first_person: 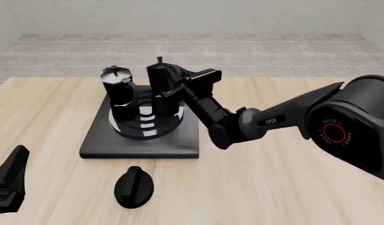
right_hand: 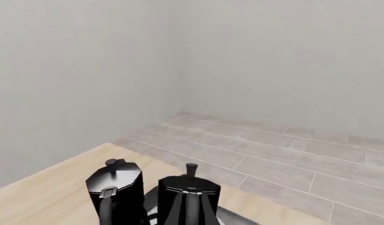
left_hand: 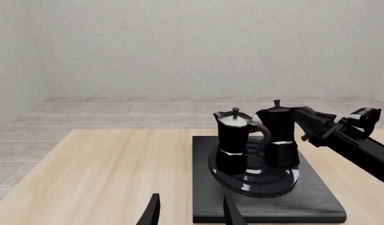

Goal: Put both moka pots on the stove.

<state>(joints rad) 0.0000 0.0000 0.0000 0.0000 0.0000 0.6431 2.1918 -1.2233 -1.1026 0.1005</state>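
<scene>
Resting low at the front-left corner, left gripper (first_person: 7, 185) with fingers spread apart, holding nothing. Sitting on the flat dark grey stove (first_person: 141, 140) (over its burner rings), left glossy black moka pot (first_person: 120, 91). Standing just beside it, right moka pot (first_person: 161, 89), being clasped at its handle by right gripper (first_person: 179, 82).

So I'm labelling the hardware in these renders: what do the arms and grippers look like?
The right arm is glossy black with rounded joints, white "PIPER" lettering on the forearm, and a red ring with "AGILEX" text on its big shoulder housing. Its gripper is a boxy black block. The left gripper has two thin, flat black fingers. No cables show.
</scene>
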